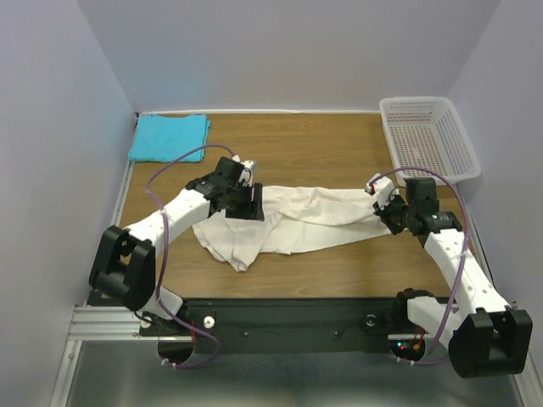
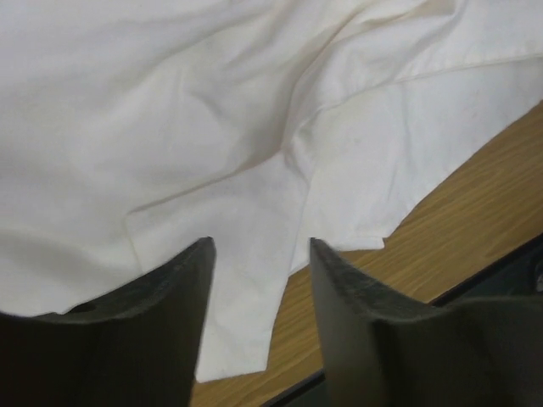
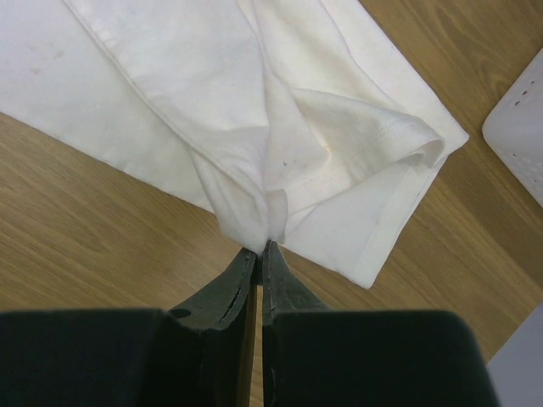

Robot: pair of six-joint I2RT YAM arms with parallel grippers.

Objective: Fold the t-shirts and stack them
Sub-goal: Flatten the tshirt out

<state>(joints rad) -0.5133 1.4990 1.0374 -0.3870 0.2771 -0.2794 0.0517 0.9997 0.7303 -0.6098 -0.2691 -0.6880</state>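
The cream-white t-shirt (image 1: 288,222) lies bunched across the middle of the table (image 1: 322,153), near my arms. My right gripper (image 3: 260,248) pinches its edge tight. My left gripper (image 2: 261,280) hangs open over a flap, holding nothing. I think pulling from one side could twist the shirt or slip it free. The wood looks smooth. Far back sit the turquoise-blue t-shirt (image 1: 168,137), a white basket (image 1: 428,140) and pale walls (image 1: 297,51).

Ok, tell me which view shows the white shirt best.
The top view: the white shirt shows nearly whole, stretched across the table. The left wrist view shows only a patch by the open left pincer; the right wrist view, just the corner pinched by the right pincer.
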